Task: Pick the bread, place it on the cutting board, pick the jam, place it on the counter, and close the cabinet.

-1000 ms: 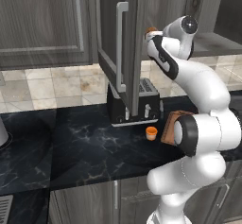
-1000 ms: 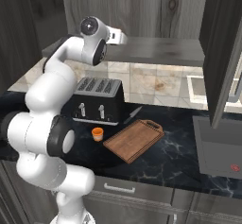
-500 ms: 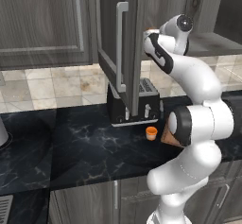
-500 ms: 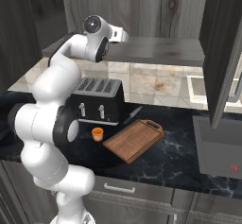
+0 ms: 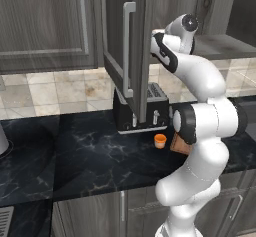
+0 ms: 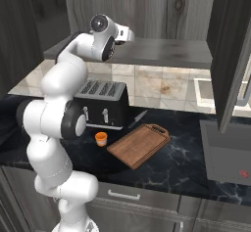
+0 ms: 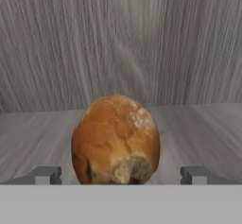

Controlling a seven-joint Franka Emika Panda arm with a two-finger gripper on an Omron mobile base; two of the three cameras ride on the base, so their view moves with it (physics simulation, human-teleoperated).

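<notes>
Grey wood-grain marks the cabinet (image 5: pixel 127 56), whose door stands swung out toward the room in the left base view, its silver bar handle facing the camera. Below it the black toaster (image 5: pixel 140 108) sits on the dark marble desk (image 5: pixel 75 156), and just in front of the toaster stands the jam (image 5: pixel 160 140), upright on the desk already. To the right of the jar lies the cutting board (image 6: pixel 138 145), bare, with a knife (image 6: pixel 138 119) near its far corner.

Up on the cabinet shelf (image 6: pixel 162 52), the arm reaches in with its wrist level. In the hand view the bread (image 7: pixel 116 140) sits on the shelf directly ahead, centred between the two dark fingertips (image 7: pixel 45 175), which stand wide apart on either side of it and touch nothing. So the jaws (image 7: pixel 120 176) are open and empty, with the bun lined up in the gap.

By the look of things, the step in hand is the first one: picking the bread. The next move calls for a short push forward so the fingertips flank the bun's widest part, then a gentle close, since a round, soft-looking loaf could roll or squeeze out. After that it needs a lift clear of the shelf edge and door before the swing down to the board. The jam seems placed; the cabinet is not yet closed.
</notes>
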